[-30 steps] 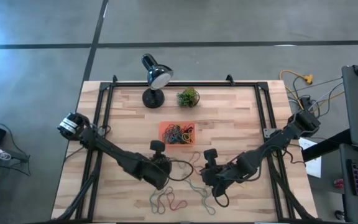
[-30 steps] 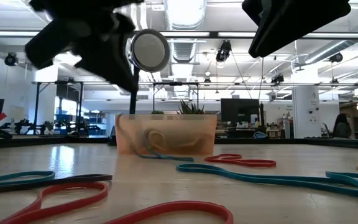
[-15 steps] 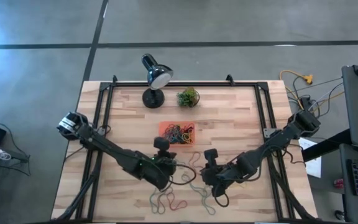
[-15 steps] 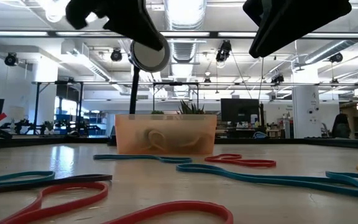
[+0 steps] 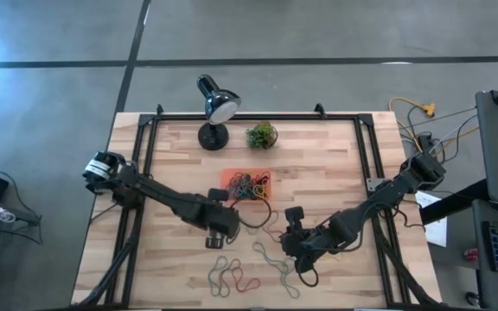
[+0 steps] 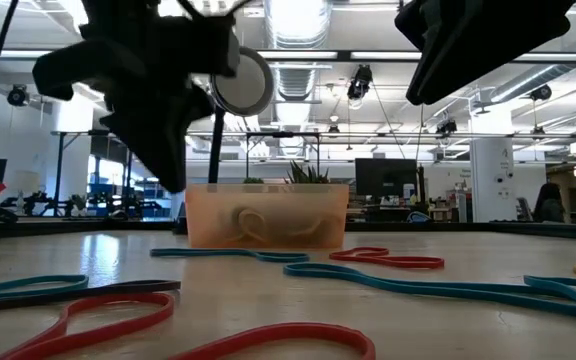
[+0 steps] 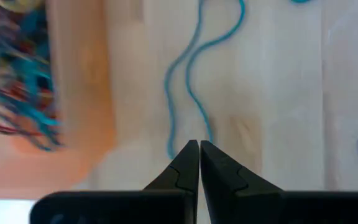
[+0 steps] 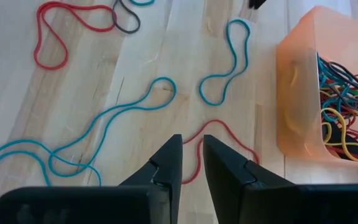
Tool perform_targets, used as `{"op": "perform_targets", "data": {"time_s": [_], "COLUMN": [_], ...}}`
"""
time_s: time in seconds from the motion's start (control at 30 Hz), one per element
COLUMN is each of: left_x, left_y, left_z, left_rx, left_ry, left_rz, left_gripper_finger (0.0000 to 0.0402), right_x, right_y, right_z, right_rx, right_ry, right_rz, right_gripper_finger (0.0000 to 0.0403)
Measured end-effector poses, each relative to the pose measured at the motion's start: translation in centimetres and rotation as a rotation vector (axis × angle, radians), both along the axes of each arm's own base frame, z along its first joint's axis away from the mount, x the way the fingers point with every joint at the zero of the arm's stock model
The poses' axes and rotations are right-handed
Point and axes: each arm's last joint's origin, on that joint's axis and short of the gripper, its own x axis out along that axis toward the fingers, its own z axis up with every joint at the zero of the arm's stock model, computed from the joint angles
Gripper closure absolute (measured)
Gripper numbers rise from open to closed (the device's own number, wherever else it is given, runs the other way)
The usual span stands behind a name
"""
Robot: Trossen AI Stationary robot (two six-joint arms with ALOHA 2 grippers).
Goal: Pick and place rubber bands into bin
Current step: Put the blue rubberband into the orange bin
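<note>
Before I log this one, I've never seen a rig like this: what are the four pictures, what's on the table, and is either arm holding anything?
Two dark robot arms work at a wooden table. One camera looks down from above, one sits at table-top height, and one rides on each wrist. The orange bin already holds many rubber bands; more loose bands lie on the wood. A desk lamp and a small plant stand behind. The left gripper is shut beside the bin, above a blue band; no band shows between its tips. The right gripper hangs slightly open over a red band, holding nothing.

Rubber bands (image 6: 388, 262) lie before the bin (image 6: 266, 214) on the table (image 6: 528, 260)
</note>
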Motion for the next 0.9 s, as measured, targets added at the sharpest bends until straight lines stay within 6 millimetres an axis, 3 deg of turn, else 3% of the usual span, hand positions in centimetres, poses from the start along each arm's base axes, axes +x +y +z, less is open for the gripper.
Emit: {"op": "perform_targets", "data": {"time_s": [0.23, 0.63, 0.9], "left_x": [0.3, 0.5, 0.7], "left_y": [0.7, 1.3, 2.0], "left_z": [-1.0, -1.5, -2.5], "left_rx": [-0.123, -0.141, -0.15], "left_ry": [-0.009, -0.03, -0.012], "left_rz": [0.03, 0.035, 0.044], "left_gripper_finger": [0.0399, 0.0304, 0.0297], "right_x": [0.0, 0.0, 0.0], "right_y": [0.0, 0.0, 0.0], "right_z": [0.0, 0.0, 0.0], "right_rx": [0.002, 0.0, 0.001], "right_ry": [-0.003, -0.003, -0.005], "right_rz": [0.0, 0.002, 0.002], "right_gripper_finger": [0.0346, 0.0349, 0.0349]}}
